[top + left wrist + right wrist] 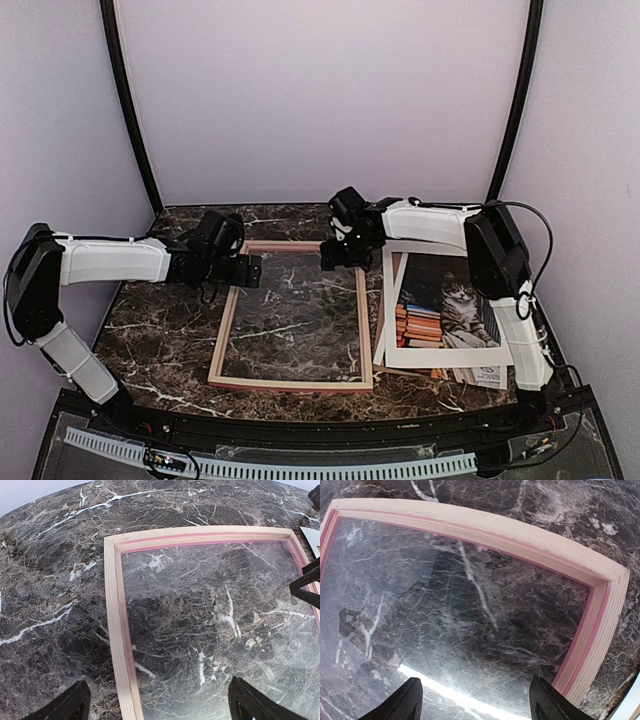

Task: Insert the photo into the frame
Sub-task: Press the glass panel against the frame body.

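The frame (226, 325) lies flat mid-table, pale wood reverse up, pink showing along its inner rebate, with marble visible through its glass. The photo (445, 310) of the cat and books lies face up to the right of it. My left gripper (250, 270) is open and empty over the frame's far left corner; in the left wrist view (160, 705) the left rail (117, 630) runs between the fingers. My right gripper (335, 255) is open and empty over the far right corner; in the right wrist view (475, 700) it hovers above the glass inside that corner (600, 595).
A pale sheet (379, 352) sticks out from under the photo's left and near edges. A printed white sheet (487, 377) lies at the photo's near right corner. The dark marble table (160, 330) is enclosed by pale walls behind and at both sides.
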Controlling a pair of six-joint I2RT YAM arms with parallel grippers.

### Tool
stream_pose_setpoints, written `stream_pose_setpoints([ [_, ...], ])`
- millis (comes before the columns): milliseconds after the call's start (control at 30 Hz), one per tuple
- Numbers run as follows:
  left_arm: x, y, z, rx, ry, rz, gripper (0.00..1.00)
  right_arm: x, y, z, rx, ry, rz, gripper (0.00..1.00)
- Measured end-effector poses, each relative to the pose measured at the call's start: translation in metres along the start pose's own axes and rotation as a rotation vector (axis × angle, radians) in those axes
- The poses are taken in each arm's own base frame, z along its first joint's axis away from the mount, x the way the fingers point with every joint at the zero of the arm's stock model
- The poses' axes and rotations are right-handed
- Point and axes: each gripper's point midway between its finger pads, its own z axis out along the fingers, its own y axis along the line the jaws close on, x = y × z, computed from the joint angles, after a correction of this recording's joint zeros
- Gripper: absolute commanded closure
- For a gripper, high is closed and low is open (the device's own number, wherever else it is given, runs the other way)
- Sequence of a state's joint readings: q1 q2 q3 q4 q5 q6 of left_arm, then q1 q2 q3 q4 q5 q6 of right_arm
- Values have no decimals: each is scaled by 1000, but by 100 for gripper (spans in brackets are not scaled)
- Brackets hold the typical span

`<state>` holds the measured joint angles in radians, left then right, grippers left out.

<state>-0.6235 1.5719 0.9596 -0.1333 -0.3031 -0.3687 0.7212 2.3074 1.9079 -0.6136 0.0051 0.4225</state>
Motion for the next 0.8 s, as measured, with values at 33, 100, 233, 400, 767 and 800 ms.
stream_pose_setpoints([
  [33,0,0,0,0,0,-1,1,0,-3,4,11,3,2,25],
  [100,0,1,0,1,1,-2,1,3,-9,10,30,15,6,25],
  [233,-1,2,1,2,3,-3,1,2,-13,14,41,16,6,25],
  [400,0,2,1,5,5,-5,1,3,-13,15,41,16,6,25],
  [767,-1,10,4,11,15,-29,1,9,-14,-34,5,-45,14,24],
  [800,-2,11,4,12,16,-31,1,6,-13,-44,-3,-64,17,24],
])
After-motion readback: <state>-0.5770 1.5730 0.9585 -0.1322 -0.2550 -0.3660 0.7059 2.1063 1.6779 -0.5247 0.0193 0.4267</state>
